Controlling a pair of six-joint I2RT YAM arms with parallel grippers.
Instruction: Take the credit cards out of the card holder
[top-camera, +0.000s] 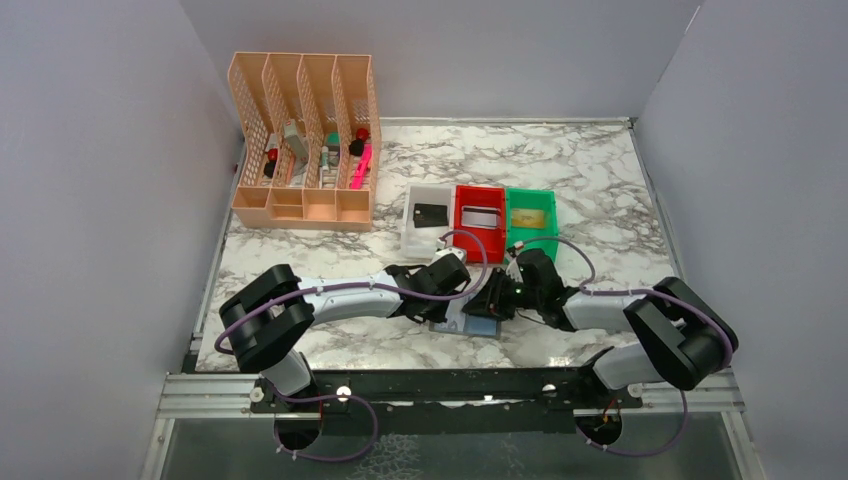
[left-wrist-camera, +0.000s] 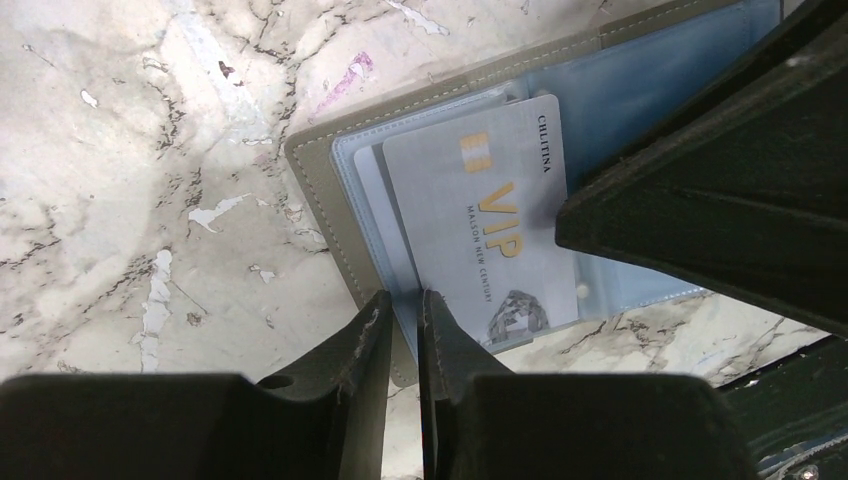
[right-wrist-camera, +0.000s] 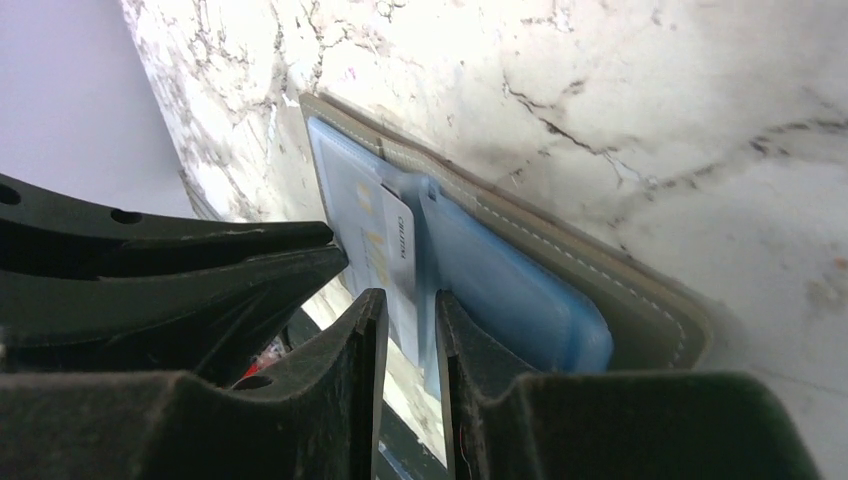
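The card holder lies open on the marble table near the front edge, its grey rim and light-blue pockets facing up. A silvery-white card with gold VIP lettering sticks partly out of a pocket; it also shows in the right wrist view. My left gripper is closed on the holder's near pocket edge; in the top view it sits at the holder's left. My right gripper is part open at the card's edge, at the holder's right.
Three bins stand just behind the arms: a white bin with a black card, a red bin with a silvery card, a green bin with a gold card. A peach desk organizer stands at the back left.
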